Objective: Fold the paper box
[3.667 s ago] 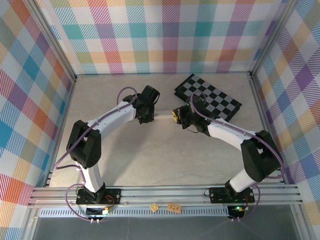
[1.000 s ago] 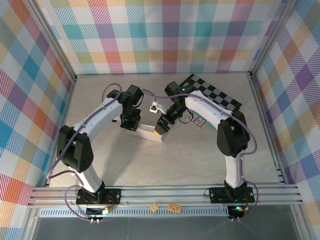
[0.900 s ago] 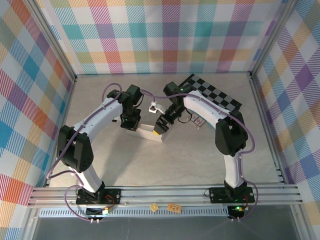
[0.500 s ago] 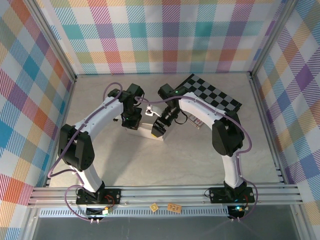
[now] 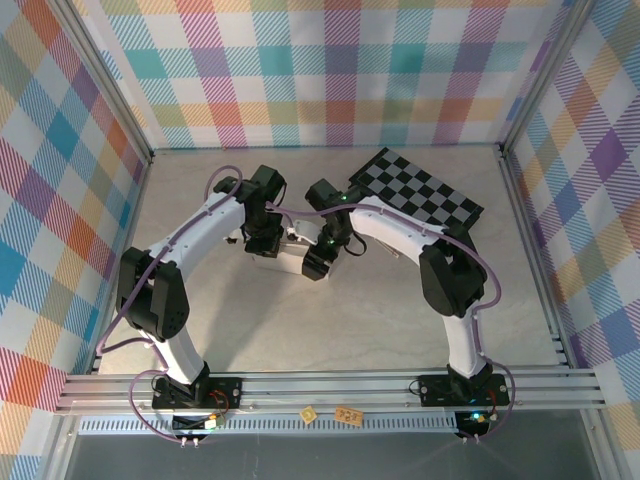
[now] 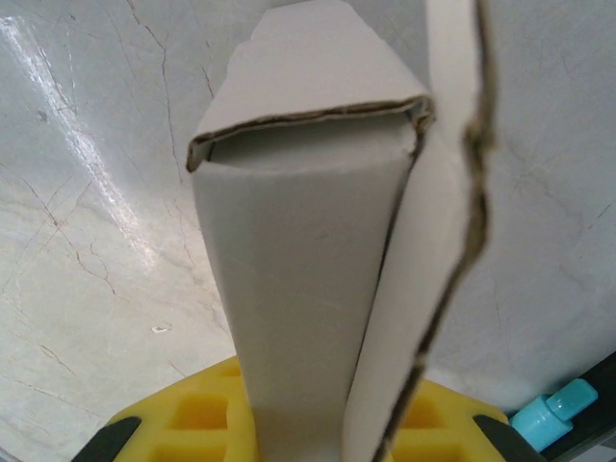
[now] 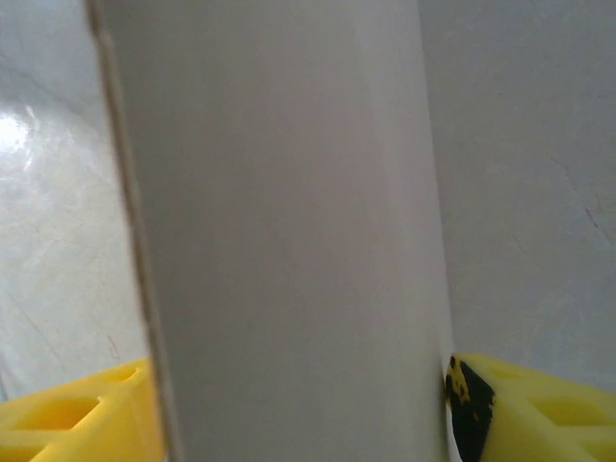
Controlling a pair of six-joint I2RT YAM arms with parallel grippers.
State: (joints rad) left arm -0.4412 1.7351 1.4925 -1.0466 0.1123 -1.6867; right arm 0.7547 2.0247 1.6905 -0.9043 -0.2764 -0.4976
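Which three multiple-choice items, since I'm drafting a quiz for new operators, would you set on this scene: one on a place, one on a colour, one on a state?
1. Where on the pale stone-look table does the black-and-grey checkered board lie?
A. far right part
B. near left corner
C. between the arm bases

2. What colour are the fingers of the left gripper?
A. red
B. yellow
C. blue

3. What state is the left gripper in?
A. wide open over bare table
B. shut on nothing
C. shut on the white thin-cardboard paper box

Answers:
1 A: the top view shows the board at the back right.
2 B: the left wrist view shows yellow plastic along its bottom edge.
3 C: in the left wrist view the cardboard runs out from between its fingers.
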